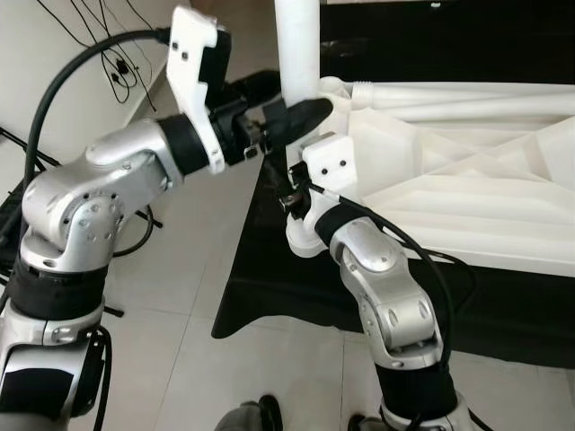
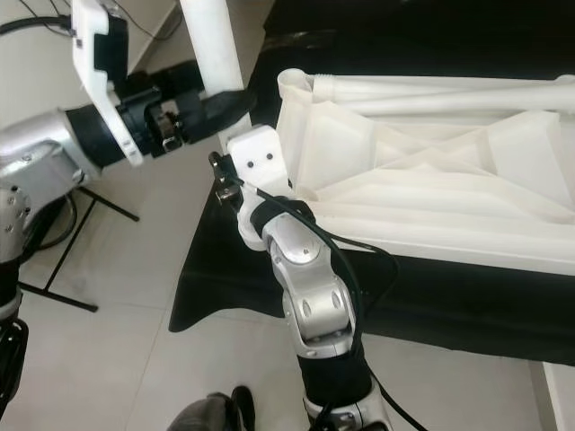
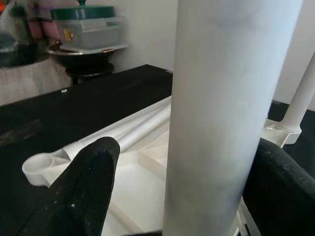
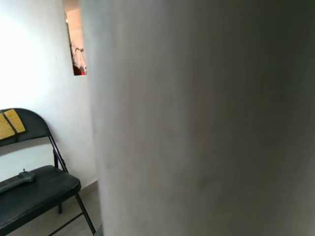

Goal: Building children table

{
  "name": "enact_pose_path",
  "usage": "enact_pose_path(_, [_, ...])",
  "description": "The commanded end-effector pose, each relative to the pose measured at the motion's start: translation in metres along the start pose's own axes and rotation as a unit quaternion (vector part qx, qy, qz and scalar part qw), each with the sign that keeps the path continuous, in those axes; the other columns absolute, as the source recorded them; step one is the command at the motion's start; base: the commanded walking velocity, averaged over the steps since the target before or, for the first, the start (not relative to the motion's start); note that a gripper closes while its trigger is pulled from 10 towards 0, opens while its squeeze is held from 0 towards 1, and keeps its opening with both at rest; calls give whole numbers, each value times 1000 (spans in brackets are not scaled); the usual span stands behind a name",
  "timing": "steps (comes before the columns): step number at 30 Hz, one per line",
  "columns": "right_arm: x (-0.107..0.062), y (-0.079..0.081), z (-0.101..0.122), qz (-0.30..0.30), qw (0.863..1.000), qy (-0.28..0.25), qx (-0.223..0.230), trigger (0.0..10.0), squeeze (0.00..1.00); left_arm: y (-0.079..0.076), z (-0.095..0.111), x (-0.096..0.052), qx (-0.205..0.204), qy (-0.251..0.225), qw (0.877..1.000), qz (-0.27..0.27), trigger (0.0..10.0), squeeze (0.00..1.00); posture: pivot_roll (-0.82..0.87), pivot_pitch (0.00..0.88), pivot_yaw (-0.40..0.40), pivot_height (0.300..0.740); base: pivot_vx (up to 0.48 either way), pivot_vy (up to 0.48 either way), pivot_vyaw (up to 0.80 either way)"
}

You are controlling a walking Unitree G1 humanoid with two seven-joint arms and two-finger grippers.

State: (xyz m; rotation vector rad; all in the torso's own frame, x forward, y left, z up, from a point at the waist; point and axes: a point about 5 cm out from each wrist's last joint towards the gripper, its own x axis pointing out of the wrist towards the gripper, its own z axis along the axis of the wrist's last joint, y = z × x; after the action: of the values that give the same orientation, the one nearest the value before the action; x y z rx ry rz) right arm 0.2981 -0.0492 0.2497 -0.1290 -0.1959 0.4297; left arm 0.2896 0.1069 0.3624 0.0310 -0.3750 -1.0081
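White table leg (image 1: 297, 45) upright between left pincer's (image 1: 289, 115) open fingers — black-draped surface (image 1: 269, 278), pale tiled floor (image 1: 180, 296).

The white cylindrical plastic table leg (image 1: 297, 45) runs off the top edge of both eye views, so its upper end is cut off; beside the left gripper (image 1: 301, 117) its middle is partly covered by the black fingers (image 3: 83, 196), open on either side. The right gripper's fingers cannot be made out: its white wrist housing (image 2: 256, 157) covers them, and its wrist view is a close, blurred pale surface. The upturned white ribbed plastic tabletop (image 1: 467, 171) continues past the right edge, beyond both grippers. A black folding metal chair (image 4: 34, 189) is cropped at the frame's edge.
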Motion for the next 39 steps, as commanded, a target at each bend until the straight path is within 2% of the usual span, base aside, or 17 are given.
enact_pose_path(1, [-3, 4, -21, -5, 998, 56, 35, 0, 0, 2, 1, 2, 24, 2, 1000, -1, 8824, 0, 56, 239, 93, 740, 0, 0, 0])
enact_pose_path(3, [-3, 5, -21, -4, 998, 55, 37, 0, 0, 2, 2, 3, 28, 2, 1000, -3, 8824, 0, 56, 239, 93, 740, 0, 0, 0])
enact_pose_path(4, [-3, 6, -20, -2, 998, 53, 39, 0, 0, 1, 1, 4, 26, 2, 1000, -8, 0, 0, 56, 239, 93, 740, 0, 0, 0])
enact_pose_path(16, [-2, 9, -18, 6, 998, 48, 44, 0, 0, 1, 0, 19, 28, 5, 999, -39, 0, 0, 52, 231, 95, 740, 0, 0, 0])
enact_pose_path(17, [-2, 8, -17, 6, 998, 46, 49, 8000, 0, 2, 1, 19, 29, 3, 999, -40, 0, 0, 54, 228, 96, 740, 0, 0, 0])
enact_pose_path(18, [-2, 8, -17, 6, 998, 46, 49, 8000, 0, 2, 1, 19, 29, 3, 999, -40, 0, 0, 54, 228, 96, 740, 0, 0, 0])
enact_pose_path(19, [-1, 8, -16, 13, 998, 43, 50, 10000, 0, 2, 2, 19, 30, 2, 999, -40, 0, 0, 55, 227, 95, 740, 0, 0, 0])
enact_pose_path(22, [-1, 8, -15, 18, 998, 41, 51, 10000, 0, 3, 2, 19, 30, 0, 999, -41, 0, 0, 55, 227, 95, 740, 0, 0, 0])
enact_pose_path(23, [1, 7, -13, 44, 996, 32, 73, 10000, 1000, 3, 2, 19, 30, 0, 999, -42, 0, 0, 57, 225, 92, 740, 0, 0, 0])
enact_pose_path(24, [1, 7, -13, 44, 996, 32, 73, 10000, 1000, 3, 2, 19, 30, 0, 999, -42, 0, 0, 57, 225, 92, 740, 0, 0, 0])
enact_pose_path(27, [10, -5, 2, 206, 976, -28, 60, 10000, 1000, 1, 1, 18, 27, -3, 999, -44, 0, 0, 59, 226, 88, 740, 0, 0, 0])
enact_pose_path(28, [13, -12, 4, 235, 971, -33, 42, 10000, 890, 0, 1, 18, 26, -3, 999, -44, 0, 0, 61, 226, 86, 740, 0, 0, 0])
enact_pose_path(29, [13, -12, 4, 235, 971, -33, 42, 10000, 890, 0, 1, 18, 26, -3, 999, -44, 0, 0, 61, 226, 86, 740, 0, 0, 0])
enact_pose_path(30, [16, -20, 4, 268, 963, -33, 21, 10000, 0, 0, 1, 18, 26, -4, 999, -45, 0, 0, 63, 228, 85, 740, 0, 0, 0])
enact_pose_path(35, [29, -39, 2, 326, 945, -22, -13, 10000, 0, -2, 1, 18, 23, -5, 999, -47, 0, 0, 70, 233, 84, 740, 0, 0, 0])
enact_pose_path(37, [35, -41, 4, 383, 923, -22, -20, 10000, 0, -3, 2, 18, 22, -8, 999, -46, 0, 0, 75, 238, 86, 740, 0, 0, 0])
enact_pose_path(39, [35, -41, 4, 383, 923, -22, -20, 10000, 0, -3, 2, 18, 22, -8, 999, -46, 0, 0, 75, 238, 86, 740, 0, 0, 0])
